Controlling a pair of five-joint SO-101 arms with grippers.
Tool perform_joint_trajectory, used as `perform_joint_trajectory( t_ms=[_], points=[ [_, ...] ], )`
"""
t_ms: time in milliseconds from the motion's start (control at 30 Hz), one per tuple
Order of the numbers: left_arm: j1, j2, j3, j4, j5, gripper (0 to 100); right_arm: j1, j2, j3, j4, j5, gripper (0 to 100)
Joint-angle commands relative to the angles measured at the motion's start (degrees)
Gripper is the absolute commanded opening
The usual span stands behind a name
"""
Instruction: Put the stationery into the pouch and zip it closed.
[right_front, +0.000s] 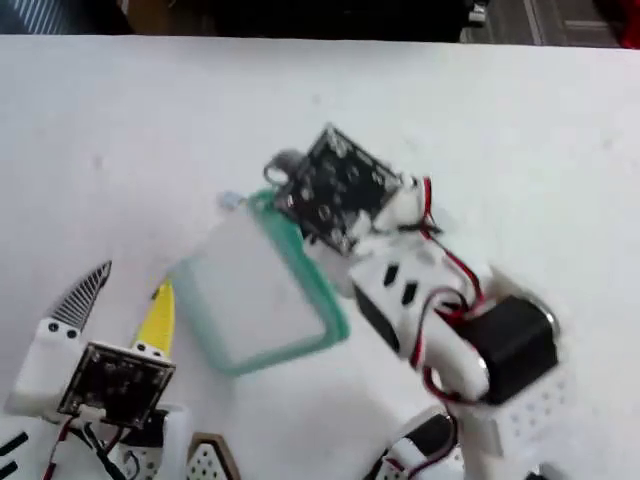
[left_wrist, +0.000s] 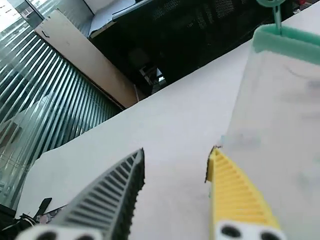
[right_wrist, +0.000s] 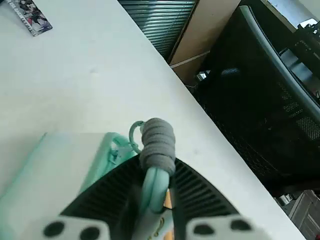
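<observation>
Closest to the lens, in the left wrist view, the left gripper (left_wrist: 177, 152) is spread wide, one finger grey and ribbed, the other yellow, with bare white table (left_wrist: 165, 120) between them. The yellow finger sits just beside the pouch (left_wrist: 280, 110), a frosted, see-through bag with a teal border. Whether the two touch is hard to tell. The pouch is cut off by the frame edge here, and only part of its teal zip ring (left_wrist: 270, 4) shows.

In the right wrist view, the right gripper (right_wrist: 159, 172) is pressed together on a teal stick (right_wrist: 152, 187) with a grey ribbed end (right_wrist: 157, 140) poking out past the fingertips. What kind of stationery it is cannot be made out. A small patch of orange shows between the fingers, too hidden to identify. The stick is at the pouch's teal edge, next to the zip ring. A printed card (right_wrist: 30, 17) lies far off on the table.

The high view shows most of the pouch, lying flat and tilted at the centre of the frame. The left arm sits at the lower left with its yellow finger by the pouch's lower left edge. The right arm comes in from the lower right, and its wrist camera board covers the pouch's upper right corner, hiding most of the gripper and the stick. The pouch's contents are blurred and cannot be told.
</observation>
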Motion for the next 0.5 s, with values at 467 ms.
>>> perform_joint_trajectory(
  t_ms=[467],
  points=[
    [-0.40, -0.13, -2.11, 0.79, 9.93, 22, -9.01, 11.30, -19.52, 15.25, -5.36, 2.3]
  ],
)
